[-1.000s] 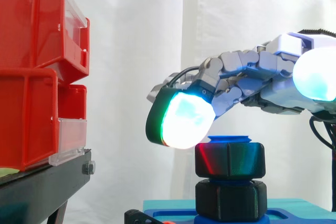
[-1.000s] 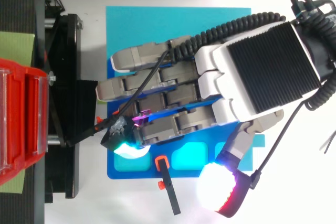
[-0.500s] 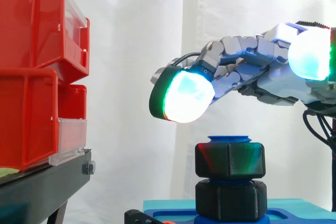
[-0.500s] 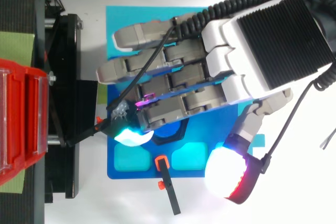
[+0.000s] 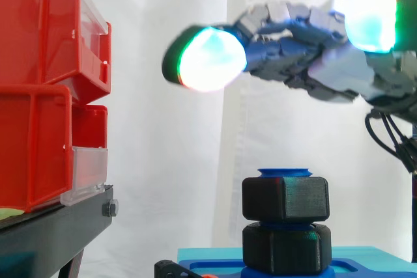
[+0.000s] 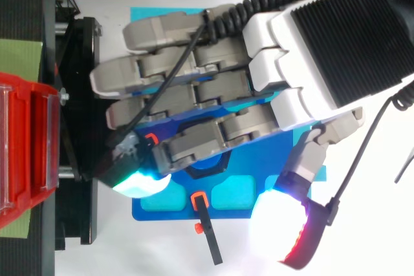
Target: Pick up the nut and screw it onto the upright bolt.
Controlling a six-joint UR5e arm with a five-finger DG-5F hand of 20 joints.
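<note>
A black nut [image 5: 285,198] sits threaded near the top of the upright blue bolt [image 5: 285,173], above a second black hex piece [image 5: 287,247] at the bolt's foot. The bolt stands on a blue fixture plate [image 6: 240,198]. My hand [image 5: 293,37] hovers well above the nut, apart from it, with straight fingers reaching left and nothing held. From above, the hand [image 6: 323,43] covers most of the plate, and a bit of the blue bolt [image 6: 206,165] peeks out under the fingers.
Red bins [image 5: 39,89] are stacked on a black stand [image 5: 52,226] at the left, also seen from above [image 6: 22,153]. A thin black tool with an orange clip [image 6: 207,231] lies at the plate's near edge. A teal mat [image 6: 155,14] lies under the plate.
The hand has risen from just above the nut to well clear of it, its fingers stretching out flatter. The nut stays on the bolt.
</note>
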